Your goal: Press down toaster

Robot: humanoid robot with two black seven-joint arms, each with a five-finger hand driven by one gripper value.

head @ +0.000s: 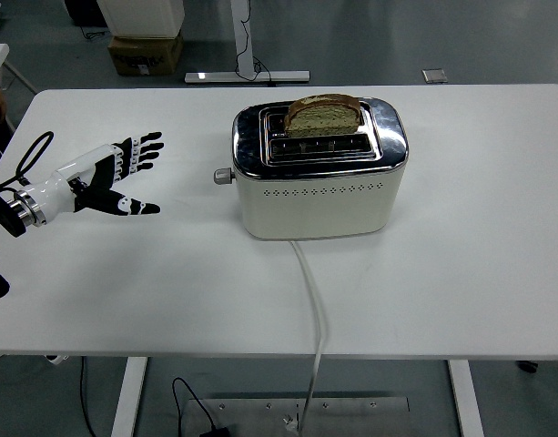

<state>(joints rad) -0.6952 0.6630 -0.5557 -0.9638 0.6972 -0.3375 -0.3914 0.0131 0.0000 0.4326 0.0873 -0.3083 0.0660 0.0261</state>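
Head view, the only view. White table [461,273] carries a cream toaster [319,196] with a chrome top, sitting around the middle of the table, a bit toward the far edge. Its long axis runs left-right, parallel to the near edge. One bread slice [324,116] stands high in the far slot, not sunk in; the near slot looks empty. The lever knob [223,177] sticks out of the toaster's left end, up near the chrome rim, so it reads as not pressed. White cord [312,300] runs from the toaster's front base over the near edge.

Left hand [110,175] comes in from the left edge, hovering over the left part of the table, fingers [142,151] spread flat, thumb splayed toward the near edge, holding nothing. It is well apart from the knob. No right arm in view.

Key relation: the knob lies to the right of the left hand, on the toaster end facing it, so the left hand is the one placed to press. Judgement: lever looks unpressed; the hand is drawing back to the left, away from the knob.
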